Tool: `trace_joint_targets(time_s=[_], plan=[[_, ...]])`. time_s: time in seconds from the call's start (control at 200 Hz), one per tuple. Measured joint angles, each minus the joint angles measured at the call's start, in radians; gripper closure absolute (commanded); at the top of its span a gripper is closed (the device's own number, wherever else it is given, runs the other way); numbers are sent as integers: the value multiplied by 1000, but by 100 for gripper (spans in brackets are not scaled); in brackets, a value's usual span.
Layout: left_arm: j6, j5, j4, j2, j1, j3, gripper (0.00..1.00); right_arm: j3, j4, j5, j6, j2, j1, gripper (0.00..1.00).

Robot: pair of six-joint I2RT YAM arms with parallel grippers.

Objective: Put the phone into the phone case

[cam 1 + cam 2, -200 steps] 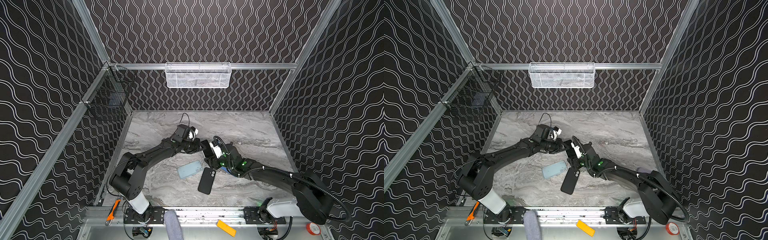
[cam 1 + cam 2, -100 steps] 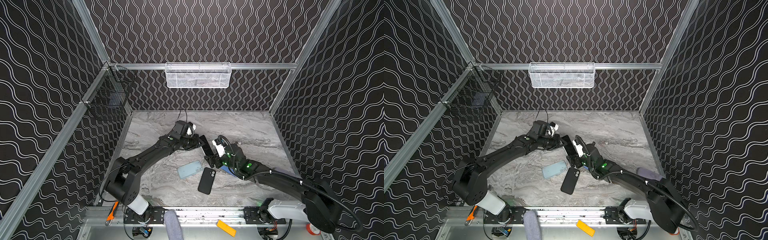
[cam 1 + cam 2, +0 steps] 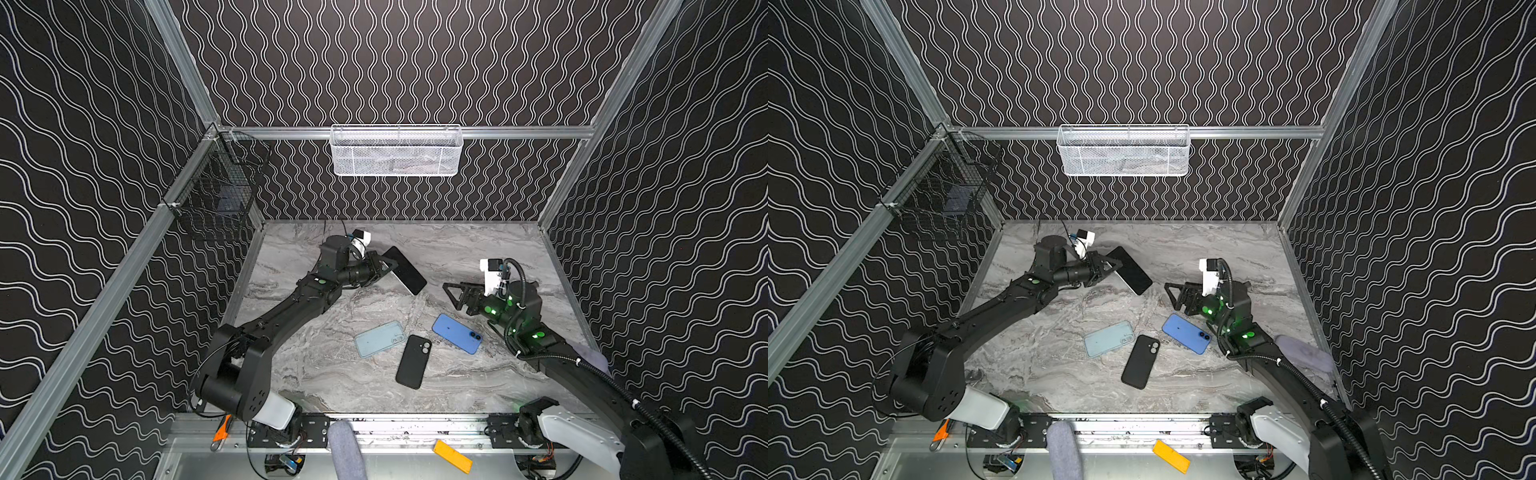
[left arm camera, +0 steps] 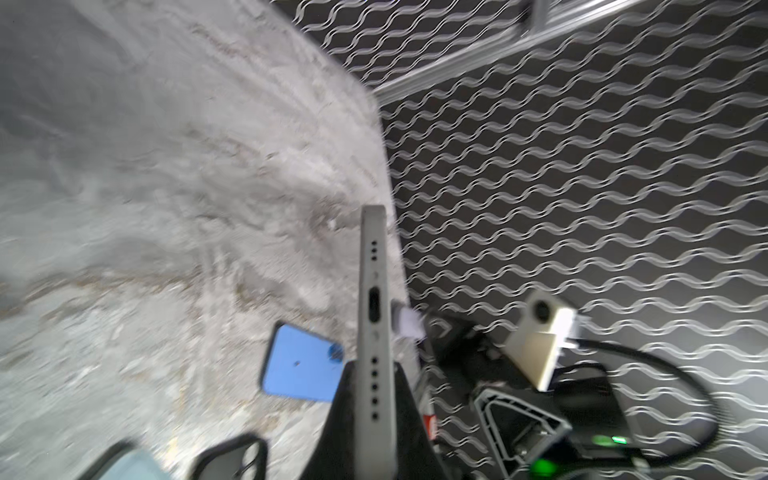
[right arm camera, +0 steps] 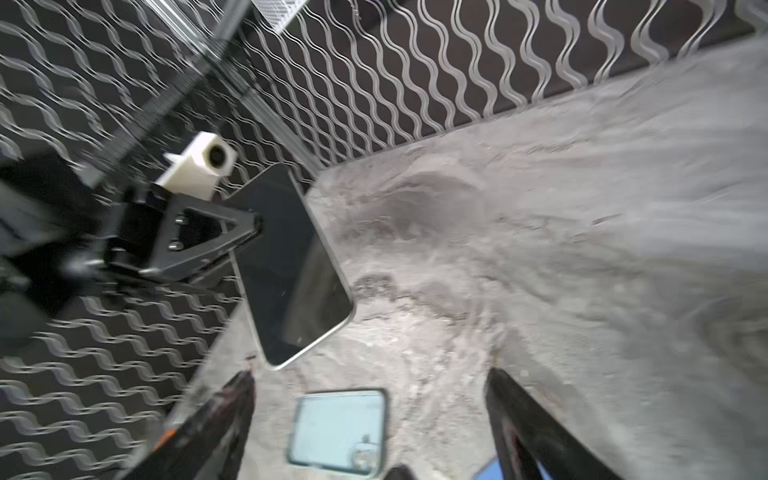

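My left gripper (image 3: 385, 267) (image 3: 1114, 266) is shut on one end of the phone (image 3: 405, 270) (image 3: 1130, 270), a silver-edged slab with a black screen, held tilted above the table. The left wrist view shows the phone's port edge (image 4: 374, 291) clamped between the black fingers of the left gripper (image 4: 374, 374). My right gripper (image 3: 453, 297) (image 3: 1173, 297) (image 5: 372, 378) stands open and empty, apart from the phone (image 5: 291, 266). On the table lie a pale blue-grey phone case (image 3: 380, 338) (image 5: 338, 430), a black case (image 3: 412, 361) (image 4: 232, 457) and a blue case (image 3: 456, 333) (image 4: 299, 370).
A white mesh basket (image 3: 395, 149) hangs on the back wall and a black wire basket (image 3: 216, 199) on the left wall. A grey cloth (image 3: 1304, 353) lies by the right arm. The marble table (image 3: 478, 249) ends at patterned walls.
The two grippers met at the phone in the middle; the right gripper has let go, opened and drawn back to the right. The left arm has carried the phone up and toward the back.
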Motion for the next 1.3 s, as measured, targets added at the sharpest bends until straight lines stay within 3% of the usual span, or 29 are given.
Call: trace_joint_targets(time_s=[0.295,0.465,0.626,0.966,1.301], plan=[[-495,31,668,175,10,-109,100,-139,582,-260,528,155,-96,20],[-659,27,843,216,13,-119,100,-152,923,-321,760,299,-111,21],[-668,27,854,178,13,-119,100,-150,1030,-341,832,331,-111,23],[-445,-19,611,27,-11,-107,100,-55,848,-316,729,232,-55,25],[-374,-57,567,16,-45,-108,100,-55,930,-307,789,326,-35,27]])
